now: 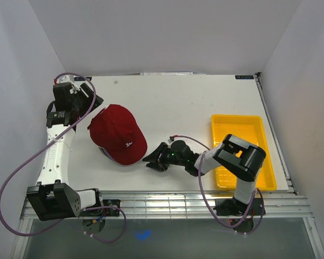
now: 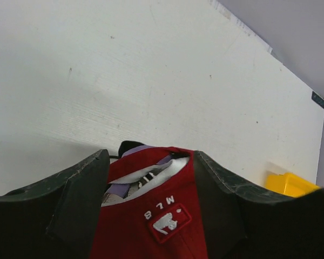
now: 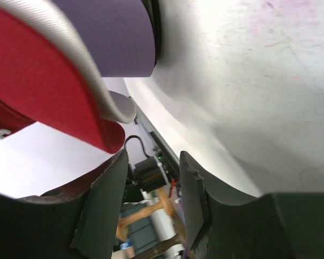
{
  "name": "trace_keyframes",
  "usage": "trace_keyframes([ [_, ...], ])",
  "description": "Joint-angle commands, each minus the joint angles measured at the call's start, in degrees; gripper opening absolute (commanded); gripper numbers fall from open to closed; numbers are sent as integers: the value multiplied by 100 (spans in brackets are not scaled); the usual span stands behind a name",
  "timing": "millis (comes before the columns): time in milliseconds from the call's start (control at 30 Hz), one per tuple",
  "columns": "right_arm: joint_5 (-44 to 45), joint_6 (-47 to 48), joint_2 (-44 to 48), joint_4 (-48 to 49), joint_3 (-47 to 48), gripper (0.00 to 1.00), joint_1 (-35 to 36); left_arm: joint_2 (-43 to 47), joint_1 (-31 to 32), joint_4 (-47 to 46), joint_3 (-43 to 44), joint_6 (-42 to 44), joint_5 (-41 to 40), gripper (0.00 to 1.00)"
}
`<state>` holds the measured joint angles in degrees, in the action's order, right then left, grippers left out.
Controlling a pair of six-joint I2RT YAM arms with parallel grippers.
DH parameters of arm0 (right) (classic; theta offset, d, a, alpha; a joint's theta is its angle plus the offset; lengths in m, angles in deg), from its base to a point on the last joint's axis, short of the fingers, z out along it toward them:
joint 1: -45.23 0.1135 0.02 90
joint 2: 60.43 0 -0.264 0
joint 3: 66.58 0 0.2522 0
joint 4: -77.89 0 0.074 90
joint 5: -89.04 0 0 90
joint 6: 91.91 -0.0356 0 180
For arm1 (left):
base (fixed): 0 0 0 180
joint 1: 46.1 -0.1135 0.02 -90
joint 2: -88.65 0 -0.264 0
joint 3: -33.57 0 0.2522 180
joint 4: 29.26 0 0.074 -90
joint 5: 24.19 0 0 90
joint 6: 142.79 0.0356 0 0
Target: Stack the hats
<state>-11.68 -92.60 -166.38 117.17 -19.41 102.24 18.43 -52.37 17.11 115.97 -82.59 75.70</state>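
The red cap [image 1: 117, 134] is seen lying atop the other hats [image 2: 143, 181], left of centre on the worktop [image 1: 205, 97]. The left tool [image 2: 149, 162] is spread astride its back (MLB patch showing); the right tool [image 3: 151, 162] is parted, empty, beside the brims [image 3: 113, 38].

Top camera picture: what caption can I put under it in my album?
Dark red cap covers the other hats, left gripper behind it, right gripper at its brim, yellow tray nearby.
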Motion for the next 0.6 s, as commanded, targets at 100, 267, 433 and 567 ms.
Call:
trace_keyframes([
  [100,605,1071,1076,-2410,403,51,-32,-185,11,27,1089,1,127,75],
  [267,703,1615,1910,-3263,246,52,-164,-335,20,-34,1573,-236,451,96],
  [433,1483,2634,3217,-5243,708,51,-296,-467,177,-148,1907,-430,1189,98],
  [567,2564,3784,3993,-7024,1658,53,-322,-344,520,-131,1978,-395,1252,98],
])
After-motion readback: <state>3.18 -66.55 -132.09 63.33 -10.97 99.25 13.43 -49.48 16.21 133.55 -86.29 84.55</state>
